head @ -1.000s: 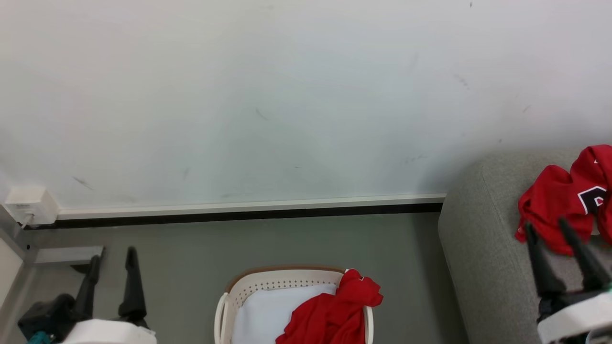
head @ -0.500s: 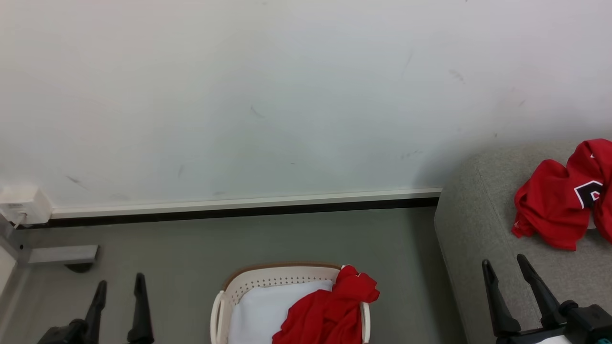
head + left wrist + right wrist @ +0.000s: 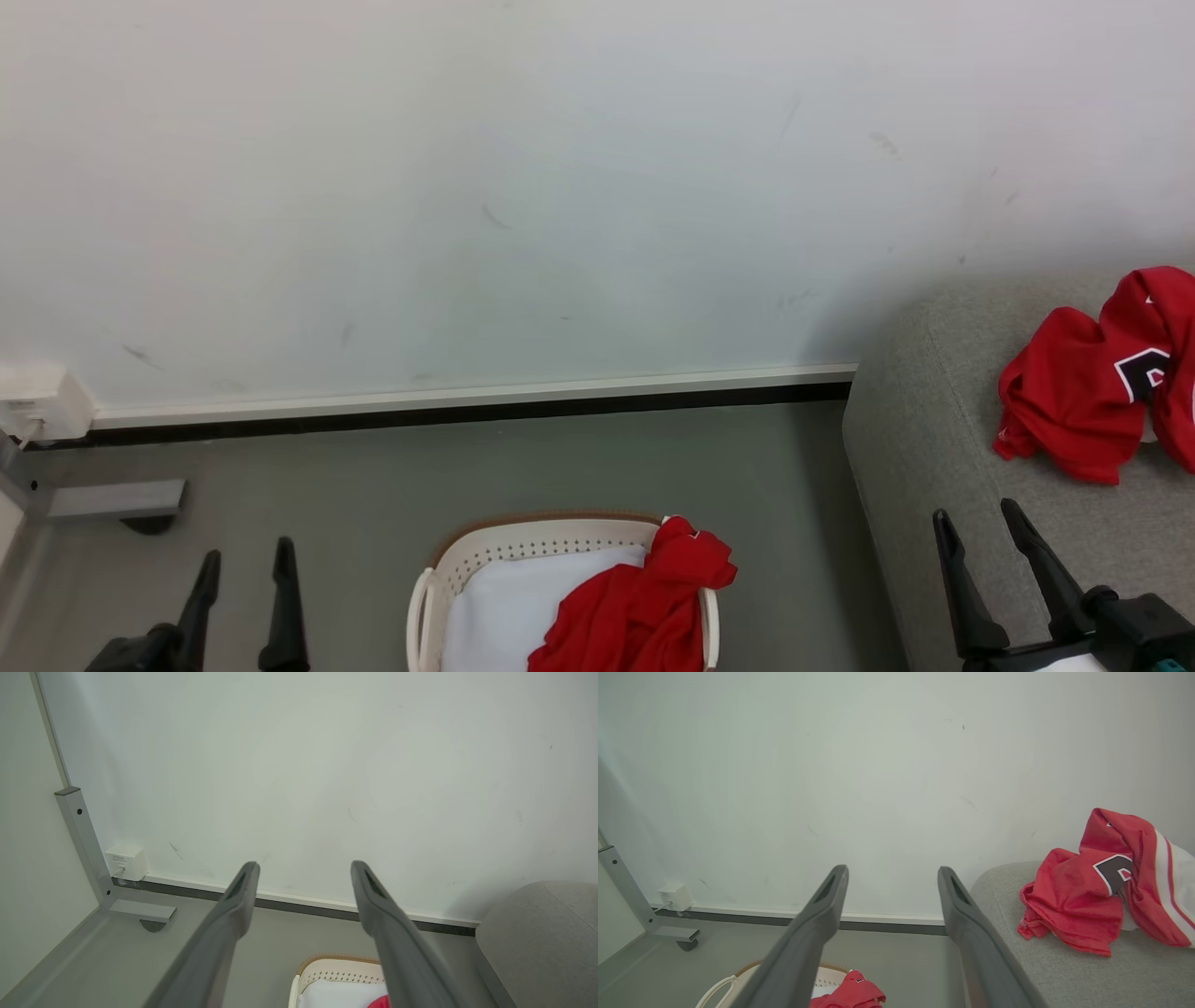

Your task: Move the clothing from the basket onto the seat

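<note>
One red jersey (image 3: pixel 1092 401) lies crumpled on the grey sofa (image 3: pixel 924 448) at the right, its black number showing; the right wrist view shows this jersey (image 3: pixel 1092 891) on the sofa (image 3: pixel 1064 970) too. A second red jersey (image 3: pixel 635 607) hangs over the right rim of the cream basket (image 3: pixel 495 551) on the floor, beside its white lining. My right gripper (image 3: pixel 976 527) stands open and empty over the sofa's front, below the first jersey. My left gripper (image 3: pixel 247 565) is open and empty, left of the basket. The basket (image 3: pixel 327 970) peeks in the left wrist view.
A pale wall with a white and black skirting strip (image 3: pixel 467 406) runs behind. A white socket box (image 3: pixel 37 401) and a grey metal frame foot (image 3: pixel 112 499) sit at the far left. Grey floor (image 3: pixel 560 467) lies between basket and wall.
My right gripper has drawn back and down from the jersey on the sofa, leaving it lying there. My left gripper has sunk lower. The camera has shifted slightly.
</note>
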